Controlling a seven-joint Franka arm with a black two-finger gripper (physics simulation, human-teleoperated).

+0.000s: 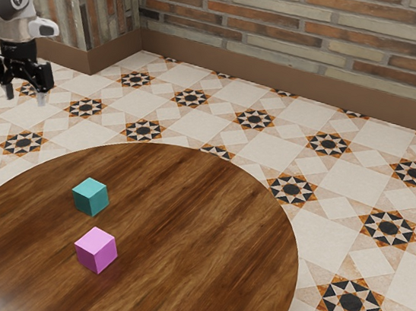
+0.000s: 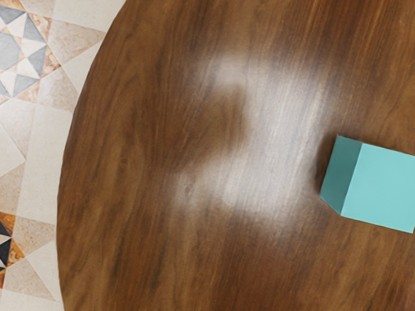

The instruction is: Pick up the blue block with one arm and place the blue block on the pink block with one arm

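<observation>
A teal-blue block sits on the round wooden table, left of its middle. Just in front of it and slightly toward the exterior view's right lies a pink block, apart from the blue one. My gripper hangs high at the exterior view's upper left, well above and away from both blocks, its fingers spread open with nothing between them. In the wrist view the blue block lies far below on the table, off to one side of my hand.
The table's curved edge runs close by, with patterned tiled floor beyond it. A brick wall stands at the back. Bare wood spreads to the exterior view's right of the blocks.
</observation>
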